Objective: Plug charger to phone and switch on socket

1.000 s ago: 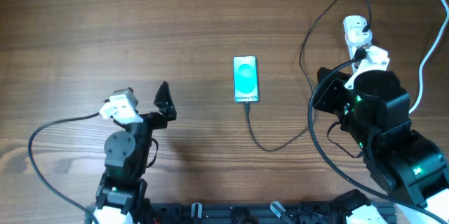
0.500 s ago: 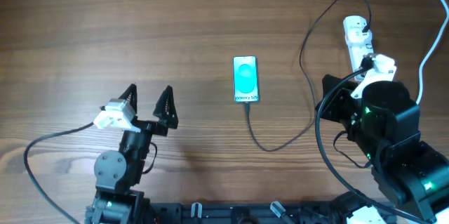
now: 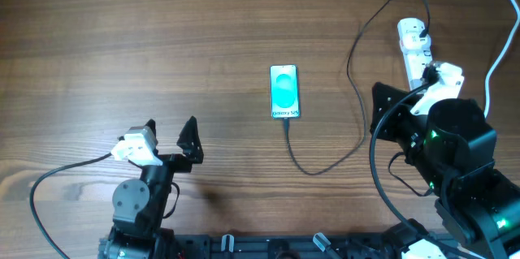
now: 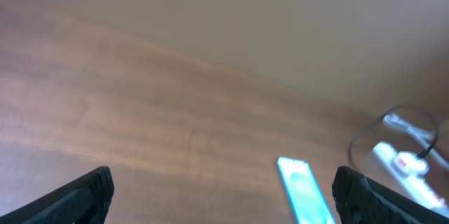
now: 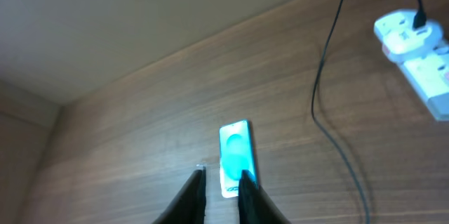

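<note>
The phone (image 3: pixel 284 91) lies flat mid-table, turquoise screen up. The thin black charger cable (image 3: pixel 355 64) runs from the phone's lower edge, loops right and up, and ends at a plug in the white socket (image 3: pixel 414 48) at the far right. My left gripper (image 3: pixel 169 129) is open and empty, well to the left of the phone. My right gripper (image 3: pixel 378 101) hangs just below the socket, fingers nearly together, holding nothing. The right wrist view shows the phone (image 5: pixel 235 150), cable (image 5: pixel 330 90) and socket (image 5: pixel 414 48) beyond the fingers (image 5: pixel 221 178). The left wrist view shows the phone (image 4: pixel 302 189) between wide fingers (image 4: pixel 223 182).
A thick white cord (image 3: pixel 496 64) runs along the right edge from the socket's side toward the top right corner. The wooden table (image 3: pixel 162 32) spreads to the left and back. The arm bases stand at the front edge.
My right arm has barely moved and is still close to the socket. My left gripper has turned to show both open fingers and pulled toward the front edge. Phone and cable have not moved.
</note>
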Action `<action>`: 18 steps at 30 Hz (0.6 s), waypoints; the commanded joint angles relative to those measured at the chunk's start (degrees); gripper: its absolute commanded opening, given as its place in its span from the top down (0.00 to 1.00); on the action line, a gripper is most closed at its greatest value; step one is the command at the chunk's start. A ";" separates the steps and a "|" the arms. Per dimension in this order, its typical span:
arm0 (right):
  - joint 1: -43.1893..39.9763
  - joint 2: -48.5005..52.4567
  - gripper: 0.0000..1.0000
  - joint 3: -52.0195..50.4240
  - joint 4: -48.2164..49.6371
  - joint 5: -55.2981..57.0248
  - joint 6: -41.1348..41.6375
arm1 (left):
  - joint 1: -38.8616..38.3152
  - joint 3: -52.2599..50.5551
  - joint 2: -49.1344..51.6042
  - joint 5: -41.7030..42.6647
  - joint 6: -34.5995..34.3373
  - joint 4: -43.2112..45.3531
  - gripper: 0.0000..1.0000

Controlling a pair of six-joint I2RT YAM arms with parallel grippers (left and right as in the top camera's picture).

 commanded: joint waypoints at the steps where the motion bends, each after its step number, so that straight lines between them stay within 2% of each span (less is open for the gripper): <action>1: 0.33 -0.52 0.41 0.00 0.28 0.76 2.25 | 0.22 0.11 -0.57 -0.96 0.09 -7.48 0.00; 2: 0.33 -0.52 0.23 0.00 0.13 0.76 3.04 | 0.22 0.11 -0.57 -0.96 0.09 -10.86 0.00; 3: 0.33 -0.52 0.00 0.00 -0.26 0.76 4.72 | 0.22 0.11 -0.57 -0.96 0.09 -14.73 0.00; 6: 0.33 -0.15 0.01 -0.02 -1.11 0.76 10.16 | 0.22 0.28 -0.52 -0.96 0.09 -25.46 0.00; 8: 0.31 0.44 0.00 0.00 -2.40 1.33 10.80 | 0.22 0.33 -0.31 -0.96 0.09 -25.55 0.00; 12: 0.28 0.76 0.00 -0.02 -6.08 6.45 0.59 | 0.22 0.33 -0.31 -0.96 0.09 -25.53 0.00; 16: 0.11 -0.28 0.00 -0.94 -1.99 7.61 -11.26 | 0.22 0.33 -0.31 -0.96 0.09 -25.53 0.00; 18: -1.01 -2.84 0.00 -3.21 1.40 7.65 -13.22 | 0.22 0.33 -0.31 -0.96 0.09 -25.53 0.00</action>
